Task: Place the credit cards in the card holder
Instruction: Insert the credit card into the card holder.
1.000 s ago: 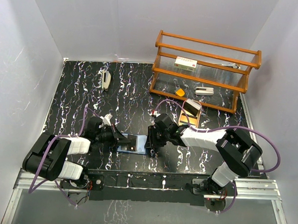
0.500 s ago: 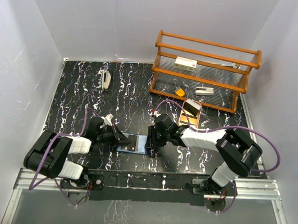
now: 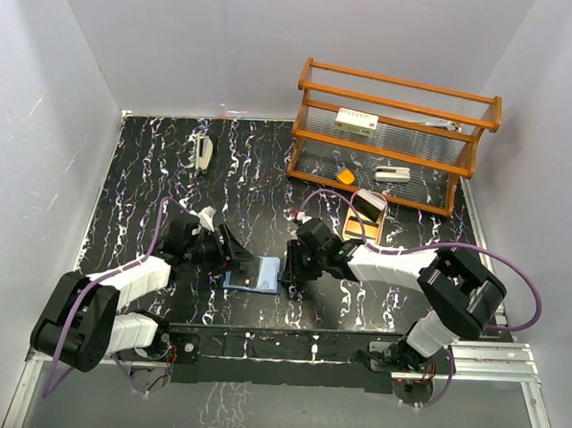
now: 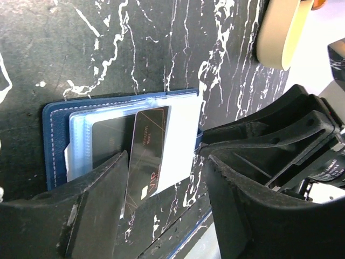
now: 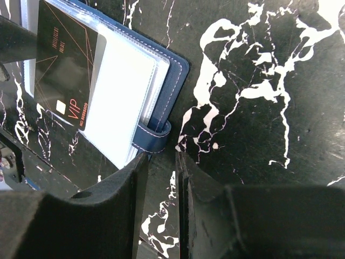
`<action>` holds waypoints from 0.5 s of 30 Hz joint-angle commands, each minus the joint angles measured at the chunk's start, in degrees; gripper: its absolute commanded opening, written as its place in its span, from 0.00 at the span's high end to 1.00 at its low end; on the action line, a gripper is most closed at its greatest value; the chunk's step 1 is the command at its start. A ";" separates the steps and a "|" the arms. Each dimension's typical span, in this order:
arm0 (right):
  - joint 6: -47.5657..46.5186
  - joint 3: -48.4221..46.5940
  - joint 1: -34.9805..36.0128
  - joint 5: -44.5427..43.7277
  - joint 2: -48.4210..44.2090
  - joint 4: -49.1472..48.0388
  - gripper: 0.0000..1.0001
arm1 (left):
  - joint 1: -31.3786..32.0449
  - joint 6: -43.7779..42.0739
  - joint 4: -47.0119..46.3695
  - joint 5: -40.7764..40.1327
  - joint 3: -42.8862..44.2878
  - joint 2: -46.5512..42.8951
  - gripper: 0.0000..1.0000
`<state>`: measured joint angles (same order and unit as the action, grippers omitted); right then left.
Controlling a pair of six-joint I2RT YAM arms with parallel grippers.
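Note:
The card holder [image 3: 254, 275] lies open on the black marbled table between my two grippers, navy rim [image 4: 54, 140] outside, clear sleeves inside. A black VIP credit card [image 4: 148, 145] sits tilted in a sleeve, its near end sticking out past the holder's edge; it also shows in the right wrist view [image 5: 62, 75]. My left gripper [image 4: 167, 170] is open, its fingers either side of that card's end without touching it. My right gripper [image 5: 161, 159] stands narrowly open just below the holder's snap tab [image 5: 153, 137], with only table between its fingers.
A wooden shelf rack [image 3: 396, 133] with small items stands at the back right. In front of it is a gold tray [image 3: 365, 216] holding a pale flat object. A white stapler-like object [image 3: 203, 154] lies at the back left.
My left gripper has opened and let go of the black card, and risen slightly. The card stays in the holder. The right gripper has barely moved.

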<state>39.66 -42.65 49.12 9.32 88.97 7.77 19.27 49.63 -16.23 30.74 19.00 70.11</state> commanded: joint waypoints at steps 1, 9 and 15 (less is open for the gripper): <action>-1.49 -2.89 -0.05 -2.13 -1.33 -0.48 0.75 | 0.07 -2.67 6.95 -2.05 2.38 -1.24 0.41; -0.96 -3.87 -0.13 -1.23 0.02 -2.49 0.76 | 0.07 -1.98 4.81 -0.68 1.54 0.51 0.44; 0.84 -1.81 -0.13 0.18 1.44 -5.57 0.77 | 0.25 0.76 0.83 0.72 -0.63 1.25 0.47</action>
<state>39.24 -44.34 49.08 8.99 89.73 7.09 19.27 48.90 -13.61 29.74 19.68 70.63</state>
